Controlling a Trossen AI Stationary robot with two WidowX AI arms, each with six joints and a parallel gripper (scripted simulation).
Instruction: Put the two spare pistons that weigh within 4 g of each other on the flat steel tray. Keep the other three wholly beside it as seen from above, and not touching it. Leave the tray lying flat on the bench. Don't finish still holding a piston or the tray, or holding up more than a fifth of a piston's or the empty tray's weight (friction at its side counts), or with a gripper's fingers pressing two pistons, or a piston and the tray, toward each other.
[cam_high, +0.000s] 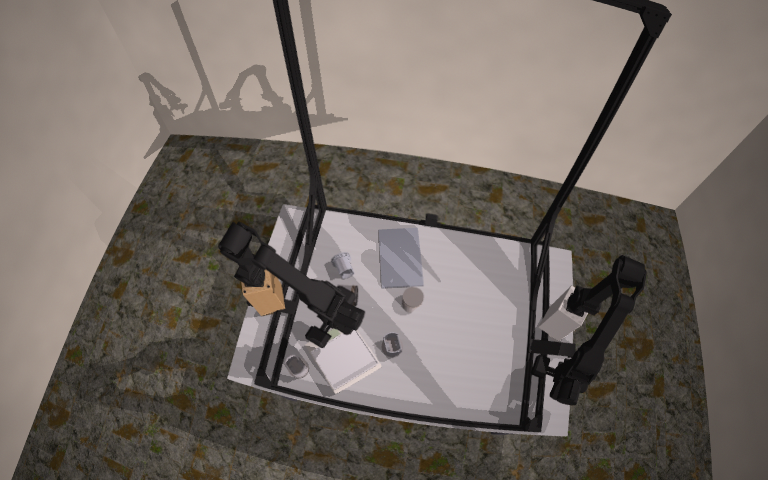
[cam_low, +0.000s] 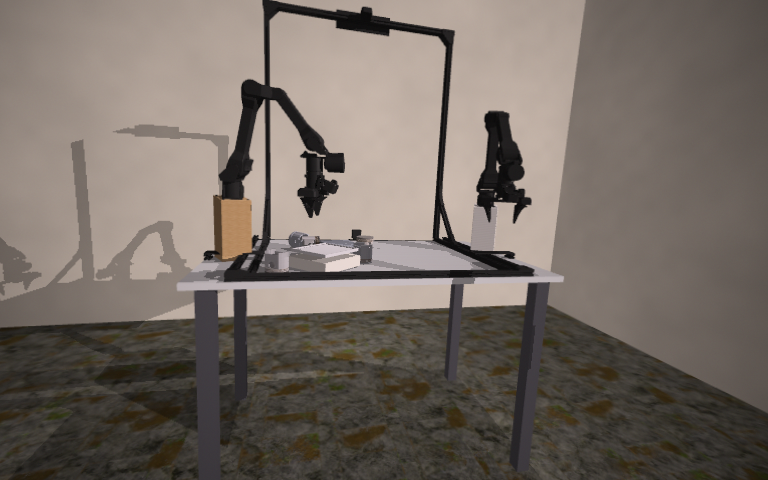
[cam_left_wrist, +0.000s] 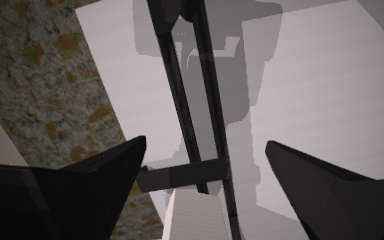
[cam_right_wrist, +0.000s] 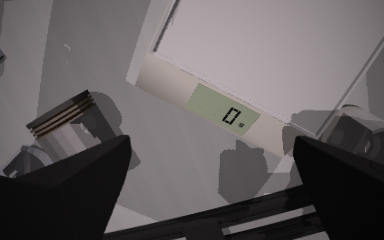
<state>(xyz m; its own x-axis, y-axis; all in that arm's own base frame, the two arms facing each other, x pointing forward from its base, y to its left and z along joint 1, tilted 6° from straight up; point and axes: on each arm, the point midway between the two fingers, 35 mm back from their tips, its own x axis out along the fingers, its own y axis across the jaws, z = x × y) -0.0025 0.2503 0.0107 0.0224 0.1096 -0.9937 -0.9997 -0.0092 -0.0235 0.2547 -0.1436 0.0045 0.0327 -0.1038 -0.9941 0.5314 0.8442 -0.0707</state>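
Fingers of the right gripper (cam_high: 331, 328) (cam_low: 314, 213) (cam_right_wrist: 212, 140) stand wide, though short of their fullest spread, with nothing between them; they hang above the bench (cam_high: 464, 339) (cam_low: 413, 254) (cam_left_wrist: 310, 100), over the far-left edge of the scale (cam_high: 346, 362) (cam_low: 325, 259) (cam_right_wrist: 270, 55). Its display (cam_right_wrist: 223, 110) reads 0. The left gripper (cam_high: 542, 367) (cam_low: 502, 219) (cam_left_wrist: 207, 143) is partly open and empty, raised at the scene's right side. The flat steel tray (cam_high: 400, 257) lies flat at the far side, with no piston on it. All five pistons are off both tray and scale: a pale piston (cam_high: 342, 265) (cam_low: 297, 238) (cam_right_wrist: 25, 162) lies on its side at the far left; a brown-ringed piston (cam_low: 312, 239) (cam_right_wrist: 65, 120) sits just nearer, partly hidden by the arm in the top view; a brown-topped piston (cam_high: 413, 298) stands upright near the tray's near edge, apart from it. An open-ended piston (cam_high: 391, 344) (cam_low: 365, 252) stands just right of the scale, and a near-left piston (cam_high: 295, 366) (cam_low: 278, 260) (cam_right_wrist: 352, 131) stands on the scale's left.
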